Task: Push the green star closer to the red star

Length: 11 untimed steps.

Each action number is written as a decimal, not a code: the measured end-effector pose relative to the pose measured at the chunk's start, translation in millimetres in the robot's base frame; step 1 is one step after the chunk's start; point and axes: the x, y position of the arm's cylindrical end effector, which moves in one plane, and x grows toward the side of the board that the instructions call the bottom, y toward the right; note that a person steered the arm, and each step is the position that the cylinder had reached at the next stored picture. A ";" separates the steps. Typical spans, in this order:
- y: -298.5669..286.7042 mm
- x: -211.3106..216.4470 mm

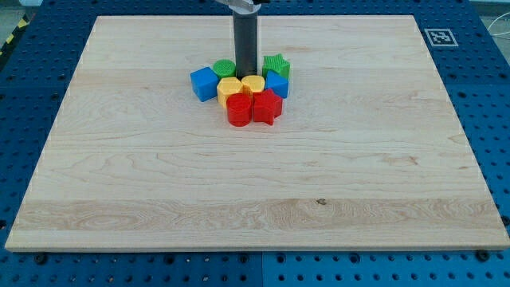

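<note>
The green star [276, 65] sits at the upper right of a tight cluster of blocks near the board's top middle. The red star [267, 107] lies at the cluster's lower right, with a blue block [276, 83] between the two stars. My tip [245, 76] stands in the cluster's middle, just left of the green star and right of a green round block [224, 68]. Its very end is behind the yellow blocks.
A red round block [238, 109] touches the red star's left side. Two yellow blocks [229, 87] [253, 84] lie just below my tip. A blue cube [204, 83] is at the cluster's left. The blue surface has a fiducial marker [437, 36] just off the wooden board's top right.
</note>
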 end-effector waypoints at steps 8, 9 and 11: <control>51.1 -38.3; 55.7 -14.6; 55.7 2.8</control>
